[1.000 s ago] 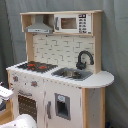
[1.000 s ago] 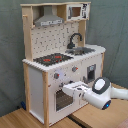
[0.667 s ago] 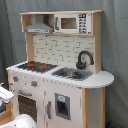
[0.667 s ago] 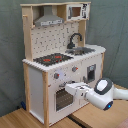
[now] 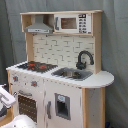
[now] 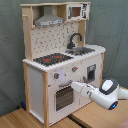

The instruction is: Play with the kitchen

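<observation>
White panels and pale wood are making up the kitchen (image 6: 55, 75), which is standing upright on the wooden table (image 6: 17, 119) against a grey backdrop. In the second exterior view we are reaching our white arm (image 6: 102, 94) in from the second exterior view's right, pointing the tool (image 6: 75, 85) at the front face just above the oven door (image 6: 64, 96) and below the knobs (image 6: 56, 76). We judge we are lining up on the oven handle, since that is the nearest part that moves. The tool is wide open, but we cannot tell whether it is touching the door.

In the first exterior view we are seeing the black-red hob (image 5: 35, 66), the sink (image 5: 71, 74) with its black faucet (image 5: 84, 59), the grey hood (image 5: 40, 26) and the small microwave (image 5: 73, 23) up top.
</observation>
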Tool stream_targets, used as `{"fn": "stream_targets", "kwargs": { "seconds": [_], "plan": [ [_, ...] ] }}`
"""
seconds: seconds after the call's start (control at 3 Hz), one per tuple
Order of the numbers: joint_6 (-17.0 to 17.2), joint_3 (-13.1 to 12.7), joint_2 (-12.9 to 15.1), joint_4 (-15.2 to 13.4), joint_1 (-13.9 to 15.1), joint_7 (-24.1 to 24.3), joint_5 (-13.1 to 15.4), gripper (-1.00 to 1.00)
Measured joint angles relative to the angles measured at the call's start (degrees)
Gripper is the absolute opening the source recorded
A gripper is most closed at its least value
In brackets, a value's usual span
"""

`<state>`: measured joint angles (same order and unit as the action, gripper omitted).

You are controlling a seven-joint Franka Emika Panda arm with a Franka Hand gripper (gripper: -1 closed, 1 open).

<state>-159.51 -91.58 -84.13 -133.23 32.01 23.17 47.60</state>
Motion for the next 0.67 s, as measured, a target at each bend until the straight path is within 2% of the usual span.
{"fn": "stream_targets", "kwargs": {
  "seconds": [0.67],
  "plan": [
    [-0.03,1.16,0.01,-7.11,-4.44,8.67,-0.03,1.0]
  ]
}}
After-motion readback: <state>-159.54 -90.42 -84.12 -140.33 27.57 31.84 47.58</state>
